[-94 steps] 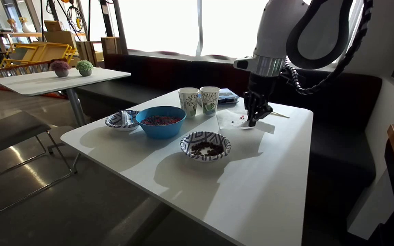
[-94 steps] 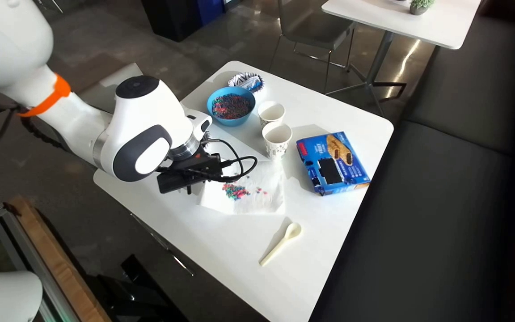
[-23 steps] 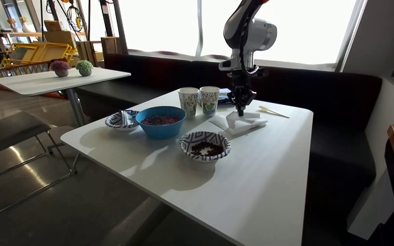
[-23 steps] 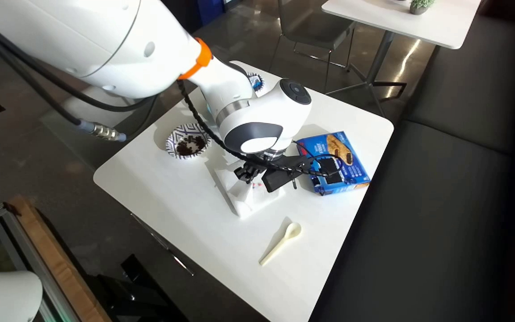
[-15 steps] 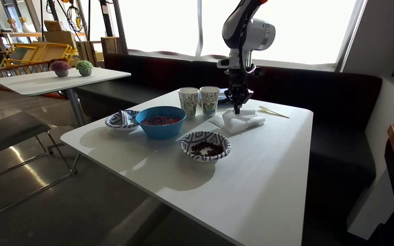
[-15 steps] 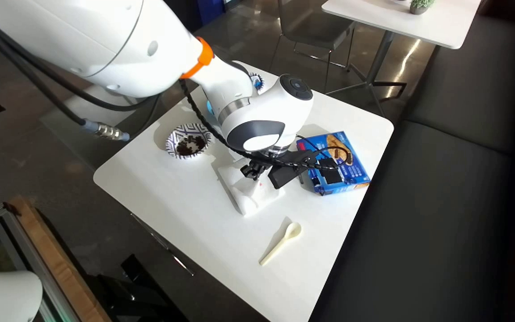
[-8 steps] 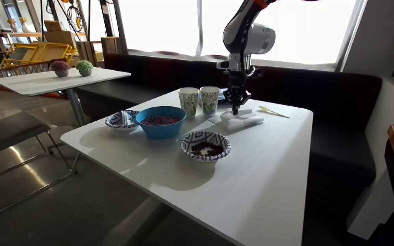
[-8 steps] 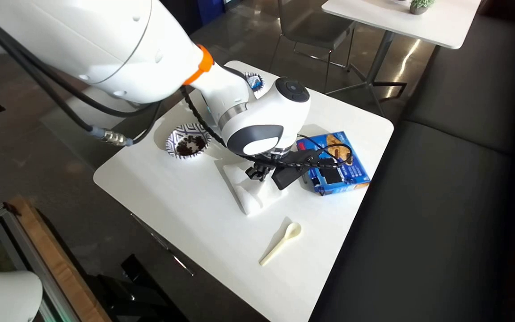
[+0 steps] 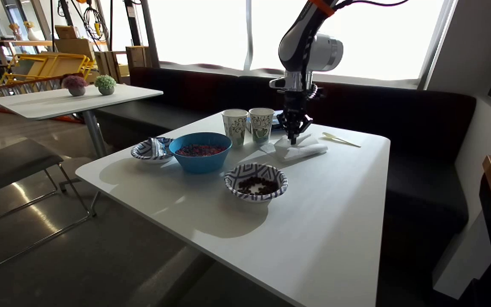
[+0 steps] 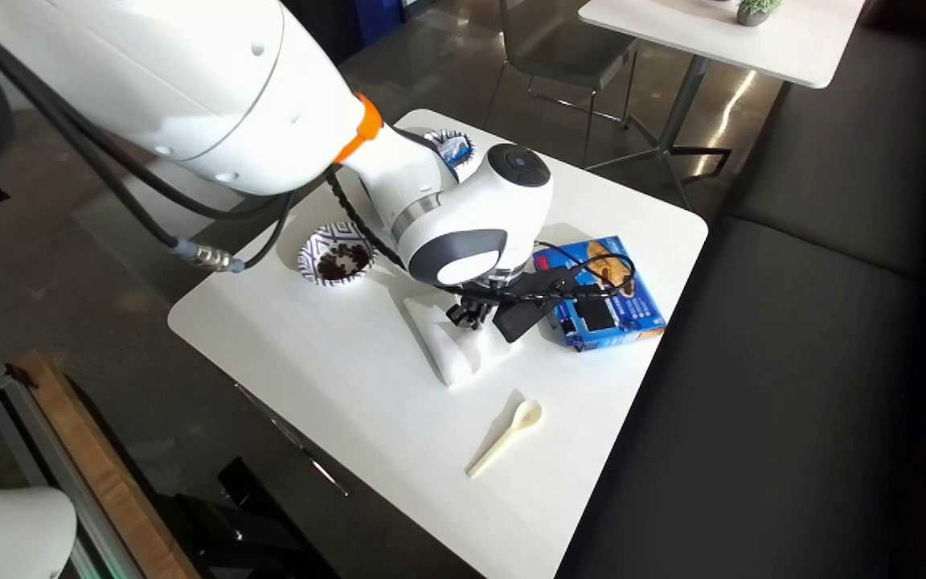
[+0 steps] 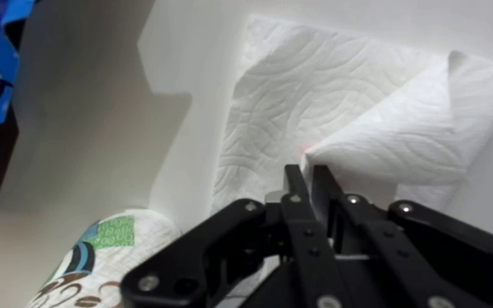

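Paper towel [image 11: 340, 94], white and embossed with curving lines, lies partly folded over itself, the tip of its fold pinched in the nearly closed gripper [image 11: 307, 172].

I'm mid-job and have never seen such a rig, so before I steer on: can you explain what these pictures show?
The machine is a white jointed robot arm ending in a black two-fingered gripper. Two pictures look on from outside; the close-up is taken from its own wrist. On the white table stand two patterned paper cups, a blue bowl of small coloured bits, a patterned bowl with dark bits, and a second patterned bowl holding a packet. A pale spoon and a blue box lie there too. The gripper is closed on a folded-up part of a white paper towel; much of the rest lies on the table.
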Controlling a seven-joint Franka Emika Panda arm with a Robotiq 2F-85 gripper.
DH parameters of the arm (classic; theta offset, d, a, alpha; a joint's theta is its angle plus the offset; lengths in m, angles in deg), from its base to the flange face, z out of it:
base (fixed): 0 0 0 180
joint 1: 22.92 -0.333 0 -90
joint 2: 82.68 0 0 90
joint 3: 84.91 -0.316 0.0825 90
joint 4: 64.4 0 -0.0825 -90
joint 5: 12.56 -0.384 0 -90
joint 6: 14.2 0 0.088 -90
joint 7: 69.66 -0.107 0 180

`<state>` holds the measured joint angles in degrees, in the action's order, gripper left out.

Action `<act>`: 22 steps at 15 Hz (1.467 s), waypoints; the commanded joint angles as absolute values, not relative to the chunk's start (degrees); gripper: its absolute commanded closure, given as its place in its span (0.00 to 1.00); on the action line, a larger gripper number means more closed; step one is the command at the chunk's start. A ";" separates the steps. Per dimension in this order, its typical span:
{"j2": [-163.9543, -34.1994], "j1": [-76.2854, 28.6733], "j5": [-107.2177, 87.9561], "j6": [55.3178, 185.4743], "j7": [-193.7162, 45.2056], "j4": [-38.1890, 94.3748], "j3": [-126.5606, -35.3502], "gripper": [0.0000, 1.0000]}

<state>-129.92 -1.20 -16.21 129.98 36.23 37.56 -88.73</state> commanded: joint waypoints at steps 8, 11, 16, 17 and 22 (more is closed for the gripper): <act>-131.69 -1.24 -14.49 130.77 37.98 35.48 -88.80 0.36; -132.37 -1.20 -14.31 129.82 38.53 34.07 -88.71 0.38; -134.16 -0.79 -14.34 128.85 38.94 31.27 -88.80 0.34; -134.52 -0.68 -14.39 128.72 39.06 30.78 -88.83 0.34; -136.02 -0.46 -14.45 128.37 39.22 28.49 -88.88 0.32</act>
